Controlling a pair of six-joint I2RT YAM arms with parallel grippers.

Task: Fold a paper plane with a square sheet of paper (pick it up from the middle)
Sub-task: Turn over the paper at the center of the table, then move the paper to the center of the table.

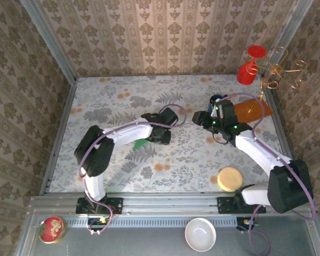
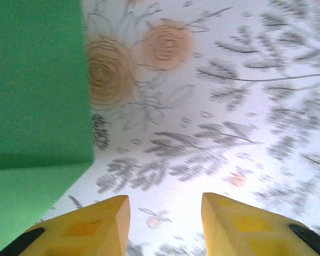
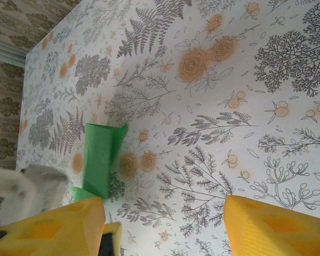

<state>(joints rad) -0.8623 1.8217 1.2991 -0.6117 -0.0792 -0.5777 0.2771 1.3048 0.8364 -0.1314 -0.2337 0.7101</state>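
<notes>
On near ledge, white bowl (image 1: 200, 235)

On the table (image 1: 96, 96), just at 8 o'clock of centre, under the left arm: folded paper (image 1: 141, 143); left gripper (image 2: 164, 208) close at its 2 o'clock, right gripper (image 3: 162, 210) farther that same way. At the table's 2 o'clock, board (image 1: 253, 109); at 5, disc (image 1: 229, 178); past the near edge, bowl (image 1: 200, 234).

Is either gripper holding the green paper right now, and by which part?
Nothing is held. The left gripper stands open beside the green paper, not on it; the right gripper is open, apart from it.
</notes>
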